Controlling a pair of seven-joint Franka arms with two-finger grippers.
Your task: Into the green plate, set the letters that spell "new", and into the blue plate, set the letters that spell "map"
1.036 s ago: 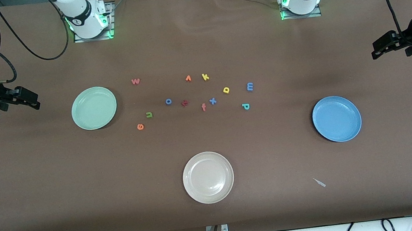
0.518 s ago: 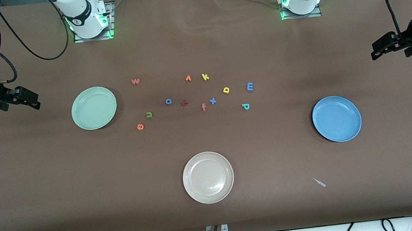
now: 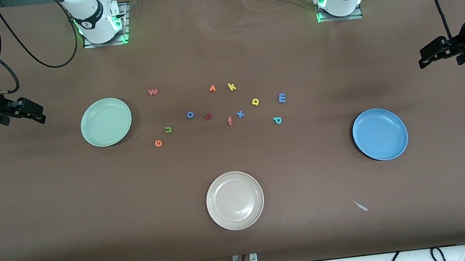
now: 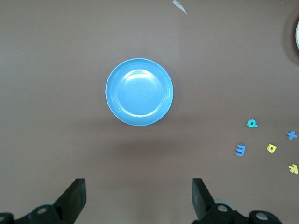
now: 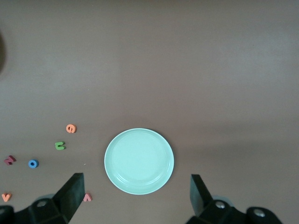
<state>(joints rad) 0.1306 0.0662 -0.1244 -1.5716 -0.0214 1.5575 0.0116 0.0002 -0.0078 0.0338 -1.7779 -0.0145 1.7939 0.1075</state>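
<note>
1. Right gripper (image 3: pixel 35 115) hangs above the right arm's end of the table, fingers spread wide, nothing between them; arm waiting.
2. Green plate (image 3: pixel 106 122) empty, at 9 o'clock from the letter cluster.
3. Pink-red "w" (image 3: pixel 153 92) at 2 o'clock from the green plate; green "n" (image 3: pixel 168 129) and orange "e" (image 3: pixel 158 143) at 4 o'clock from it, all on bare table.
4. Cream plate (image 3: pixel 235 200) at 6 o'clock from the cluster.
5. Yellow "a" (image 3: pixel 255 102), blue "m" (image 3: pixel 282 97), teal "p" (image 3: pixel 277 120) lie close together, apart; orientation of each hard to read.
6. Blue plate (image 3: pixel 380 134) empty, at 4 o'clock from the "p".
7. Left gripper (image 3: pixel 429 55) above the left arm's end, fingers apart, empty.
</note>
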